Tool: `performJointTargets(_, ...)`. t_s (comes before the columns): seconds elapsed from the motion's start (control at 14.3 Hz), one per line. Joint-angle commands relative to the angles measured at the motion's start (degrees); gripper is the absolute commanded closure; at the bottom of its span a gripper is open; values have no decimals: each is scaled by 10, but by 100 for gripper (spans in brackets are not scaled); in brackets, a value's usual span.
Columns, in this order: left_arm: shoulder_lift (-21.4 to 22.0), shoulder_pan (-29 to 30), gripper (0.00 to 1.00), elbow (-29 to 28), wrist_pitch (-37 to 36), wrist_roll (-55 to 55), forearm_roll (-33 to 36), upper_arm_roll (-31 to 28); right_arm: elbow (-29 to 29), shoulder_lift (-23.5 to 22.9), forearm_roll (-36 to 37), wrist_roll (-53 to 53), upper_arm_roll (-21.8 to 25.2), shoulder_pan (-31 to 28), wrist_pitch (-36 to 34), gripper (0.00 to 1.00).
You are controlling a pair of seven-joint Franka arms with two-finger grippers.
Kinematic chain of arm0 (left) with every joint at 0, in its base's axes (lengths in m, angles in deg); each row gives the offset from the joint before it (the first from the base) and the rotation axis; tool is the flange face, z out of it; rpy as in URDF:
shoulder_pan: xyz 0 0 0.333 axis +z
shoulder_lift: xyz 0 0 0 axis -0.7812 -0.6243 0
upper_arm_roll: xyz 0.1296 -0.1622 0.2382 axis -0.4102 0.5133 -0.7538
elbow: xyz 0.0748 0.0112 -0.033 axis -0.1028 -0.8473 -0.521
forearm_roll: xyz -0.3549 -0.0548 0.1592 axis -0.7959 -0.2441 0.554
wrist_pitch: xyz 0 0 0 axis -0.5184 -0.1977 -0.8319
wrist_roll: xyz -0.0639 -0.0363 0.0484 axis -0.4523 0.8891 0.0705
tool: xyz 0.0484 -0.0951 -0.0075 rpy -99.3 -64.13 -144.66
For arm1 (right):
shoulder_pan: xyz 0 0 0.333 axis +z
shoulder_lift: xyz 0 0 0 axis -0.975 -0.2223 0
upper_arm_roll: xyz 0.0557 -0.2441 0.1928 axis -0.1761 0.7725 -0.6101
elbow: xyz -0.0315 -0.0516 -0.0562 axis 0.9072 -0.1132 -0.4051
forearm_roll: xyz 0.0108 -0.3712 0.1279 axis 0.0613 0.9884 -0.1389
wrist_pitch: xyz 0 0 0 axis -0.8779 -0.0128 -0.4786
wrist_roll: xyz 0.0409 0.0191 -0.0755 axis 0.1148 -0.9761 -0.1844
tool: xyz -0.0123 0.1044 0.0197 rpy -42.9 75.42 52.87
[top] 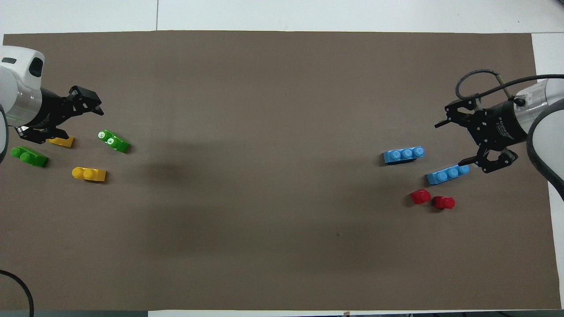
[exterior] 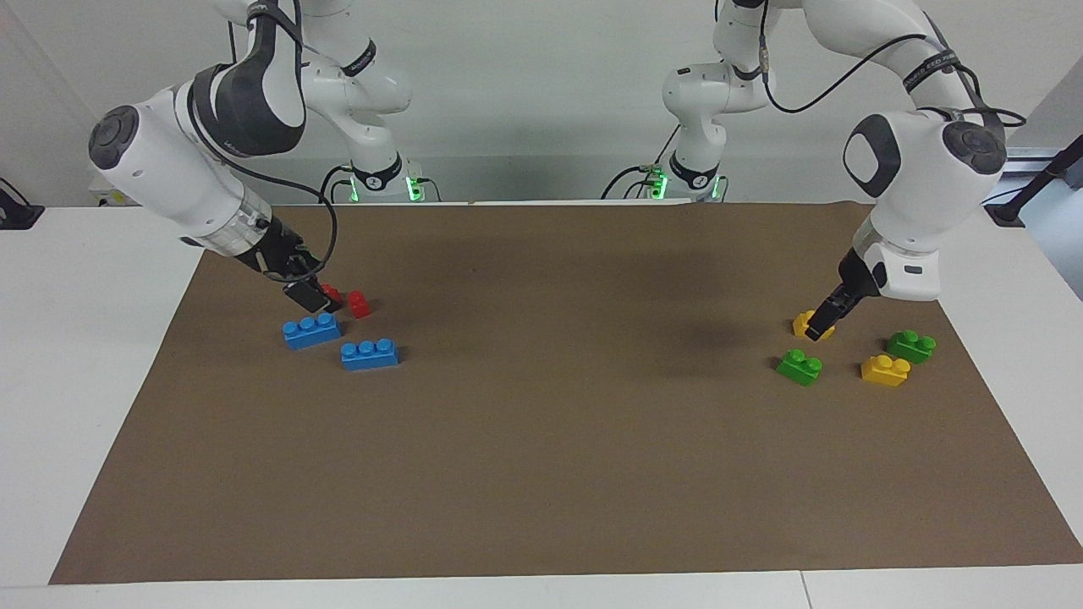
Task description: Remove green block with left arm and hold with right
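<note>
The green block [exterior: 799, 366] is a bright lime two-stud brick lying free on the brown mat at the left arm's end; it also shows in the overhead view [top: 113, 141]. My left gripper [exterior: 819, 328] is open and empty, high above the mat near the green block. It is apart from the green block. In the overhead view the left gripper [top: 72, 123] shows spread fingers. My right gripper [exterior: 315, 298] is open and empty, high above the mat near a blue brick [exterior: 311, 330]; it also shows in the overhead view [top: 448, 145].
A darker green brick [exterior: 911, 345] and a second yellow brick [exterior: 885, 370] lie beside the green block. At the right arm's end lie a second blue brick [exterior: 369, 353] and two red bricks [exterior: 359, 304]. The brown mat [exterior: 558, 440] covers the table.
</note>
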Motion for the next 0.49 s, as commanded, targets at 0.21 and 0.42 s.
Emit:
performJointTargets(0.21,92,-2,0,-3,-105,-206,29,-4,-3,66,99,243,-2,36,-53,0)
performJointTargets(0.42,126,-3,0,-2,-134,-242,29,-2,-6,95,115,397,-4,38,-67,0)
